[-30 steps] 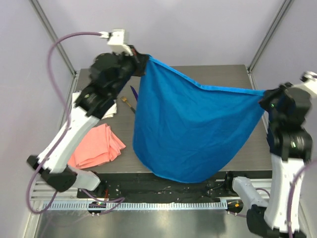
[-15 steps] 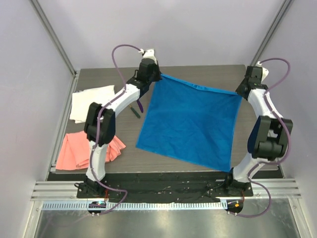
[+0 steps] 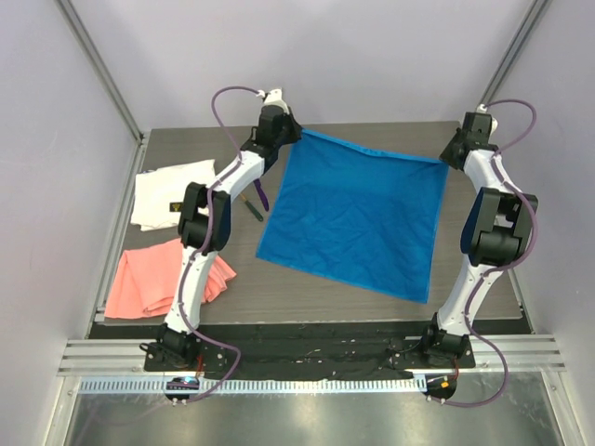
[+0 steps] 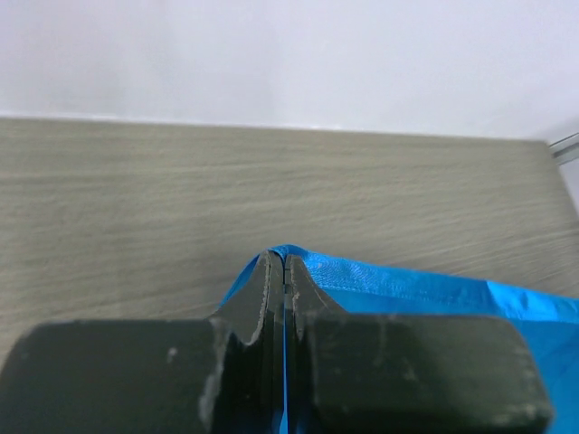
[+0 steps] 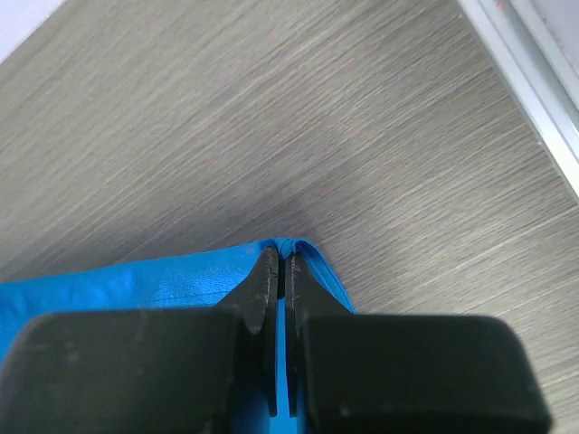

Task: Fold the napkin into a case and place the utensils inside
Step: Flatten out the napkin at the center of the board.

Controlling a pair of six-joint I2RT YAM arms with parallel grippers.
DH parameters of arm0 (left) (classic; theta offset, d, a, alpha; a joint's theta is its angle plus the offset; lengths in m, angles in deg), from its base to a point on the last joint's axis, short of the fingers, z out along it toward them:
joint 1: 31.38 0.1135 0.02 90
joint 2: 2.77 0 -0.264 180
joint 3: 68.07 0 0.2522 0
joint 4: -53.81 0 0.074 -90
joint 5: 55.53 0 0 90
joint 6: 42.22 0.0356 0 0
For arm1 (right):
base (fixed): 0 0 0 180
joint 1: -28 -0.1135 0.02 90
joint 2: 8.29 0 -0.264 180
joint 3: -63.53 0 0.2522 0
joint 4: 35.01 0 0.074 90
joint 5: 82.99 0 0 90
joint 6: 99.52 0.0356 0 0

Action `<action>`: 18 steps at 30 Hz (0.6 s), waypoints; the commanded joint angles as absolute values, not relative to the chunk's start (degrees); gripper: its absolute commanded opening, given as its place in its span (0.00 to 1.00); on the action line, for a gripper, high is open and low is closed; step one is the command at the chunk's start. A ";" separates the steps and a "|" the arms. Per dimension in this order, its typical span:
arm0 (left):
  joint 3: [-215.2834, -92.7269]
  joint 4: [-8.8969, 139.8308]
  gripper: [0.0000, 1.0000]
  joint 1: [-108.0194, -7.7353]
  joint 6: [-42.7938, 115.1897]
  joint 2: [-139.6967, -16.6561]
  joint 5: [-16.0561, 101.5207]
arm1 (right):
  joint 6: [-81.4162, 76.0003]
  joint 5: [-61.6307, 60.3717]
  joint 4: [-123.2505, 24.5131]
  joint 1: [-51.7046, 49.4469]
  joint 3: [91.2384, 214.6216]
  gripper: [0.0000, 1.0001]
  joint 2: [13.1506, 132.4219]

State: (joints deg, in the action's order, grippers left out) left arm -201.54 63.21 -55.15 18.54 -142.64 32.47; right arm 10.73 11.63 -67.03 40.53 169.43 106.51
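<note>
Napkin (image 3: pixel 353 218) is spread open at mid-desk, its far edge held up off the desk, a few soft creases, not yet folded. Desk (image 3: pixel 372 307) is grey wood-grain.

Left hand (image 4: pixel 284 271) is pressed tight on the napkin's far corner at 11 o'clock, with a thin blue edge showing between its fingers. Right hand (image 5: pixel 282 262) pinches the far corner at 1 o'clock the same way.

Utensils (image 3: pixel 252 210) lie at 9 o'clock of the napkin, just beside its edge and close by the left arm.

White cloth (image 3: pixel 172 190) sits at the desk's 9 o'clock, salmon-pink cloth (image 3: pixel 149 283) at 8 o'clock.
</note>
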 commanded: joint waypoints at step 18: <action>-197.66 64.23 0.00 -54.76 12.01 -135.64 37.90 | 7.88 9.74 -71.71 42.24 177.55 0.01 104.71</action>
State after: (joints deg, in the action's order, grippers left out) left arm -192.64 66.14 -54.97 13.10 -137.27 37.56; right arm 10.03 10.61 -72.35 42.02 169.30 100.30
